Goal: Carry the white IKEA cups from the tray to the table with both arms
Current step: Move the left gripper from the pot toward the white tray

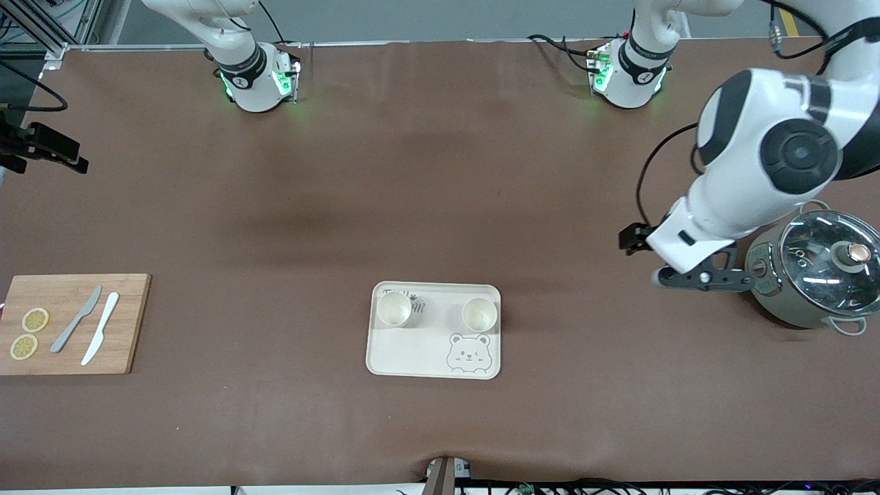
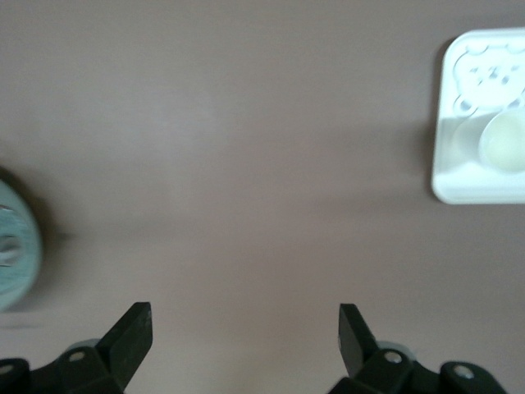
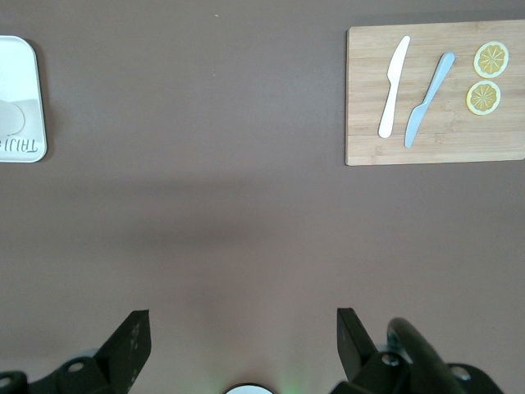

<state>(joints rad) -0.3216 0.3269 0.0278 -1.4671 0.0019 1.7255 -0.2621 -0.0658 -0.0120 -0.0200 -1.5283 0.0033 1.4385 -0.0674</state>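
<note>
Two white IKEA cups stand upright on the cream bear tray (image 1: 412, 350) in the middle of the table, one (image 1: 394, 309) toward the right arm's end, the other (image 1: 479, 314) toward the left arm's end. My left gripper (image 1: 702, 278) hangs over bare table beside the pot, well apart from the tray. In the left wrist view it (image 2: 244, 324) is open and empty, with the tray (image 2: 459, 176) and one cup (image 2: 502, 141) far off. My right gripper (image 3: 242, 324) is open and empty over bare table. It is at the left edge of the front view. Its view shows the tray's edge (image 3: 20, 66) and a cup (image 3: 10, 119).
A grey-green pot with a glass lid (image 1: 818, 275) stands at the left arm's end. A wooden cutting board (image 1: 75, 323) with two knives and two lemon slices lies at the right arm's end, also in the right wrist view (image 3: 435, 131).
</note>
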